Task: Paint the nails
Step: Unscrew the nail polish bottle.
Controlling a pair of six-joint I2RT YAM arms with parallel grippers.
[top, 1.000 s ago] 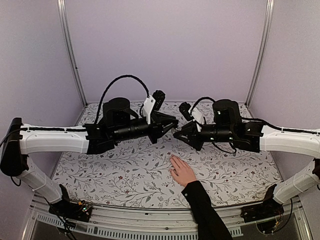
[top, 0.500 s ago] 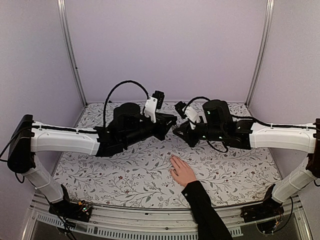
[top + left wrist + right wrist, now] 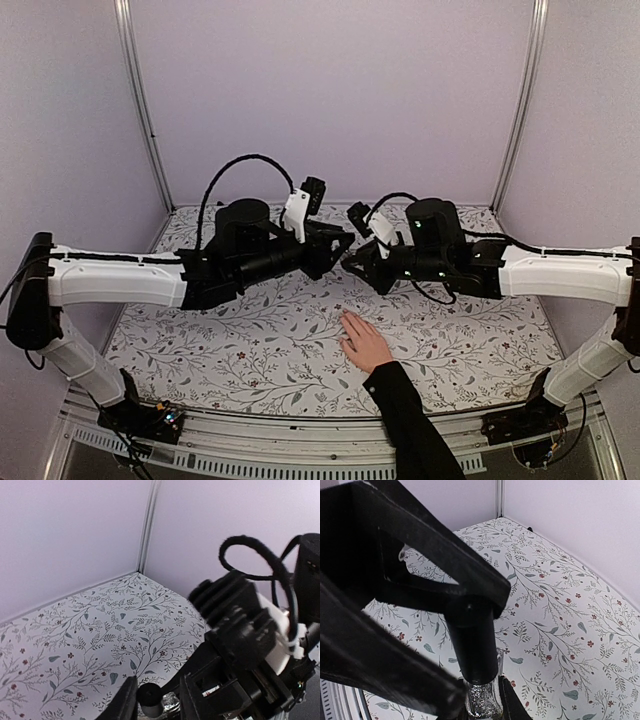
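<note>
Step in hand: opening the polish. No painting begun, as far as the top view shows.

- Both arms meet above mid-table [image 3: 230, 340]. Right gripper is clamped on the glittery body of the bottle [image 3: 481, 705]; dark fingers press it from both sides at the bottom edge of the right wrist view.
- Left gripper is opening around the cap [image 3: 472, 645].
- The cap looks seated on the neck. No gap or brush is visible, so I judge it still on or barely loosened.

Task object: a hand [image 3: 365, 343] lies flat on the table at 6 o'clock from the grippers, near but apart from them, fingers pointing to about 11 o'clock. The nails [image 3: 345, 319] are at the fingertips, too small to resolve; cannot tell if any are coated.

Container: one bottle, silvery glitter showing through the glass. The fill level is hidden by the fingers.

Next move, by my judgement:
- Left gripper twists the cap off while the right keeps the bottle upright and steady.
- It lifts straight up so the brush clears the neck.
- It carries the brush toward 6 o'clock, down to the first nail. Targets are tiny, so use a slow, light touch.
</note>
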